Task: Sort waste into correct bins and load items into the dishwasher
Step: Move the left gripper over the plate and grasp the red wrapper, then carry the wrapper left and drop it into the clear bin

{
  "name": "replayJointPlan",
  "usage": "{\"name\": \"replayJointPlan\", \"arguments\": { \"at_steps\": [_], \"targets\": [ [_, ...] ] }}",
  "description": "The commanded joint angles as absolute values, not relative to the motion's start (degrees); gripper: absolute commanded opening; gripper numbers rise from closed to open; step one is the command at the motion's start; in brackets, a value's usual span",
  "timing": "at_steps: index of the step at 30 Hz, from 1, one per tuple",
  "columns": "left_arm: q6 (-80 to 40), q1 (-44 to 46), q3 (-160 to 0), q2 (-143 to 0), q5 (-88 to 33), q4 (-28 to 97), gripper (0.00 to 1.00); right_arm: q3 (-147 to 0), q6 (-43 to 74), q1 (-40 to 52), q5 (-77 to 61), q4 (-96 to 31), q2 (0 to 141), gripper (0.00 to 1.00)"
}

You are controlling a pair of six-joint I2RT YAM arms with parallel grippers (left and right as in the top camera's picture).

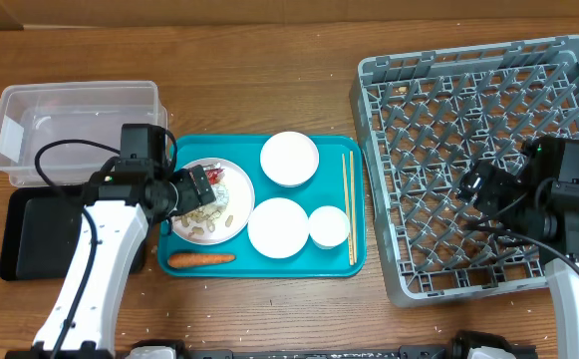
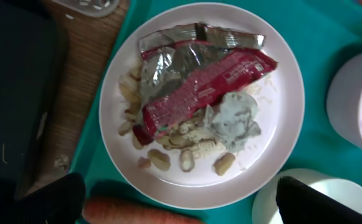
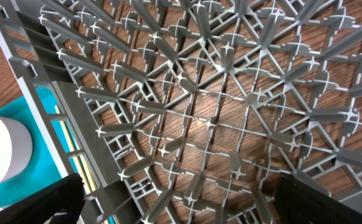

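Closest up, the left end effector [image 1: 198,187] hangs over the white plate [image 2: 280,130], its fingers [image 2: 56,200] spread wide and holding nothing. On that plate a crumpled red and silver wrapper [image 2: 199,81] lies on top of pale beige food scraps [image 2: 187,157], with a pale greenish wad [image 2: 233,121] beside it. The plate sits at the left end of the teal tray [image 1: 339,261]. The carrot [image 1: 201,259] lies just below it on the same tray.

Also on the tray are two white bowls [image 1: 289,158] [image 1: 278,227] and a small cup [image 1: 328,226]. The chopsticks [image 1: 349,204] lie along its right edge.

Left of the tray on the wooden bench [image 1: 269,60] stands the clear tub [image 1: 80,95], with the black tray [image 1: 30,234] in front of it, partly under the left arm.

To the right, the grey dish rack [image 1: 438,62] holds no dishes. The right end effector [image 1: 473,184] hovers over its lattice, fingers parted and gripping nothing.
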State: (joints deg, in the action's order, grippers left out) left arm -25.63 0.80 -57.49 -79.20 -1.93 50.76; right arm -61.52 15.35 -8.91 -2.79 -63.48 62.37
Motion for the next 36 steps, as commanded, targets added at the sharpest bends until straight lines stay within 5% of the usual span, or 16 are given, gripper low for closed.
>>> {"name": "replayJointPlan", "arguments": {
  "at_steps": [1,3,7,9,12,18,20,36],
  "targets": [
    [-27.51,1.19,-58.89,-81.45,2.68,49.98,1.00,-63.13,14.98,-8.62,-3.14,-63.07,62.46,1.00],
    [-27.46,1.19,-58.89,-82.78,3.49,48.49,0.98,-63.13,14.98,-8.62,-3.11,-63.05,62.46,1.00],
    [-27.46,1.21,-58.92,-85.19,3.25,45.58,0.76,-63.13,14.98,-8.64,-3.11,-62.74,62.46,1.00],
    [-27.46,1.21,-58.92,-86.30,2.39,44.60,0.62,-63.13,14.98,-8.64,-3.11,-62.70,62.46,1.00],
    [-27.44,1.21,-58.89,-87.55,1.72,44.05,0.28,-63.13,15.00,-8.64,-3.11,-62.70,62.46,1.00],
    [-27.40,1.21,-58.89,-87.85,1.72,44.34,0.22,-63.13,14.98,-8.64,-3.11,-62.70,62.46,1.00],
    [-27.22,1.21,-58.89,-87.85,1.72,44.31,0.05,-63.13,15.00,-8.64,-3.11,-62.70,62.46,1.00],
    [-21.06,1.15,-74.52,-86.76,2.13,52.95,0.04,-63.13,14.98,-8.64,-3.11,-62.43,62.46,1.00]
  ]
}}
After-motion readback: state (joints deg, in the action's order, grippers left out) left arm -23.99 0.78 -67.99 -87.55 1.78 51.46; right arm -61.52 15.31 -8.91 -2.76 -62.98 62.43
